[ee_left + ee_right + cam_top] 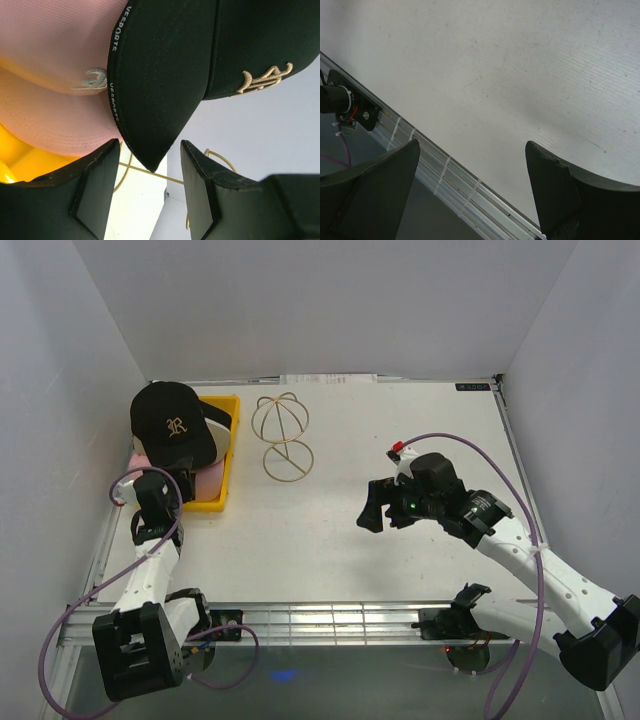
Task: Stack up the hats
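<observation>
**A:** Two caps at least are piled at the upper left of the top view. A black fabric baseball cap with a gold "R" (172, 422) sits on top of a pink fabric cap (50, 60), and both are in the yellow rectangular tray (228, 455). Where's the risk?

**B:** At the brim. In the left wrist view the left hand (149, 165) stands part-open. The black brim's tip pokes between its fingers (100, 180), and nothing is pinched as far as I can see. If it closes that far out on the tip, I'd expect the cap to swing or tip off the pile. A pull could also drag the pink cap along and skew the stack.

**A:** And the other one?

**B:** The right hand (378, 508) gapes wide and holds nothing. It hangs over bare desk (330, 570) right of centre, well apart from the caps.

**A:** Room to move?

**B:** It's tight on the left. The grey side wall (60, 440) runs just beside the tray, so sideways travel that way is poor. The gold wire dome-shaped stand (282, 437) stands near the tray's right rim, and a low sweep across could clip it. The middle of the frame and the lower part, down to the metal rail (330, 620), look open.
</observation>
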`<action>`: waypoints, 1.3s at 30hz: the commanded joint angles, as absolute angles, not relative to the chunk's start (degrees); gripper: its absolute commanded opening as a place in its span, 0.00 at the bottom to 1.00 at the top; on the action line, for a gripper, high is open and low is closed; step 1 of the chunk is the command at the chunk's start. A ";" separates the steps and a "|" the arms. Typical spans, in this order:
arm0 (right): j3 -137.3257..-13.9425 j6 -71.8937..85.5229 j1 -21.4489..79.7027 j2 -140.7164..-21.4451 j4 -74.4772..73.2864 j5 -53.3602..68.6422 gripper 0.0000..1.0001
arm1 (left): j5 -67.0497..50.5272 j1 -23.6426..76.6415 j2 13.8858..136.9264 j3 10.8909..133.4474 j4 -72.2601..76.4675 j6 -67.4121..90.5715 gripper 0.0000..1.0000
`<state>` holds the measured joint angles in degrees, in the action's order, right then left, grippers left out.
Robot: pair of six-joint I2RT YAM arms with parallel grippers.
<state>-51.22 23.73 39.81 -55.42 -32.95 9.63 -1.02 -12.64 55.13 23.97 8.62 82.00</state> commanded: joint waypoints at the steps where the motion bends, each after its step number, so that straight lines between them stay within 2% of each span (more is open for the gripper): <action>1: -53.96 22.68 39.73 -56.25 -31.46 10.55 0.91 | 0.70 -12.92 55.37 24.17 11.16 82.00 0.62; 23: -53.18 23.20 39.64 -56.60 -30.59 10.81 0.91 | 0.09 -12.92 58.09 24.43 13.36 82.27 0.56; 33: -53.17 23.55 39.64 -56.60 -30.59 11.07 0.91 | 0.09 -12.92 58.71 25.31 13.97 82.35 0.46; 39: -53.00 23.73 39.64 -56.25 -30.41 11.25 0.91 | 0.09 -12.92 58.54 25.66 13.89 82.44 0.36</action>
<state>-51.24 23.77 39.81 -56.69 -32.84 10.68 -0.43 -12.64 58.72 24.16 14.44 83.13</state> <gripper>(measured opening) 0.913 0.387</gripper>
